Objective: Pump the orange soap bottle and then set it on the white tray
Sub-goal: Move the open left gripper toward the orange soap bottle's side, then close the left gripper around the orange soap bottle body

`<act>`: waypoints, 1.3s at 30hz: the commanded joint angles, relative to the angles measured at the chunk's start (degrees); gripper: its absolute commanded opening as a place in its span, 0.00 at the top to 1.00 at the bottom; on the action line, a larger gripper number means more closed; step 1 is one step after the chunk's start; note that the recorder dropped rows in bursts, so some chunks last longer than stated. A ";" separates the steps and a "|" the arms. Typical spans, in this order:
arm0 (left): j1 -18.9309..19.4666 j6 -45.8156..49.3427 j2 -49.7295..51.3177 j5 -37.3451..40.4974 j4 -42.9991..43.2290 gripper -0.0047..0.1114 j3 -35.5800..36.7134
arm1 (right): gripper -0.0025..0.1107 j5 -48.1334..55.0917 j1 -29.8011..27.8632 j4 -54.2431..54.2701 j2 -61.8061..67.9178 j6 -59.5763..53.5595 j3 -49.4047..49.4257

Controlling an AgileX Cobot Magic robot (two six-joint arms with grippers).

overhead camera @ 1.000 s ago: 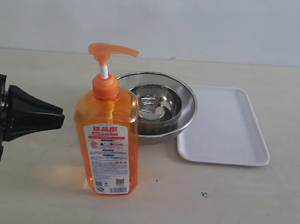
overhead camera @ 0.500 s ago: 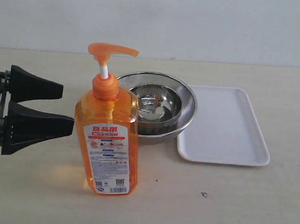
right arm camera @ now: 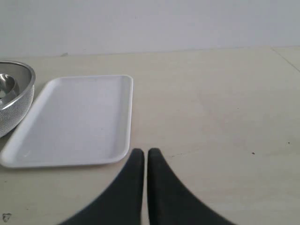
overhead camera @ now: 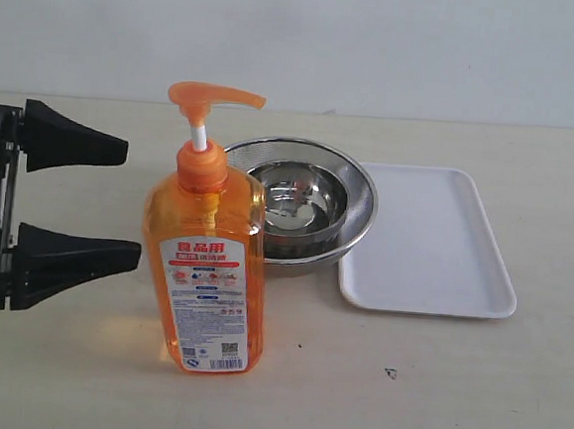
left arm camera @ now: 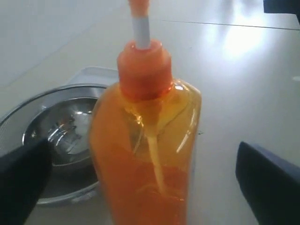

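Note:
The orange soap bottle (overhead camera: 203, 268) stands upright at the table's front, its pump head (overhead camera: 215, 98) raised on the white stem. My left gripper (overhead camera: 134, 201) is open wide just left of it, and its fingertips (overhead camera: 130, 252) reach almost to the bottle's side without gripping it. In the left wrist view the bottle (left arm camera: 145, 140) fills the middle, with the black fingers (left arm camera: 265, 183) far apart on either side. To the right lies the white tray (overhead camera: 429, 236), with nothing on it. My right gripper (right arm camera: 144, 152) is shut and holds nothing, well away from the tray.
A round steel mesh bowl (overhead camera: 303, 201) sits right behind the bottle and touches the tray's left edge. A smaller steel bowl rests inside it. A small dark speck (overhead camera: 390, 373) marks the table in front of the tray.
My left gripper has gone from shut to wide open and has risen a little beside the bottle. Bottle, bowl and tray have not moved.

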 commanded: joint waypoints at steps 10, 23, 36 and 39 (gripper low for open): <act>-2.75 13.16 15.67 -5.59 -6.89 0.01 -0.29 | 0.98 -0.43 0.17 0.00 -0.31 -0.12 0.21; -11.88 13.32 27.19 -5.59 -7.79 0.01 -12.26 | 0.98 -0.54 0.17 0.00 -0.31 -0.12 0.21; -13.49 8.91 32.45 -5.59 -1.10 0.33 -14.77 | 0.98 -0.54 0.17 0.00 -0.31 -0.12 0.21; -13.49 8.91 32.45 -5.59 -1.35 0.59 -14.77 | 0.98 -0.54 0.17 0.00 -0.31 -0.12 0.21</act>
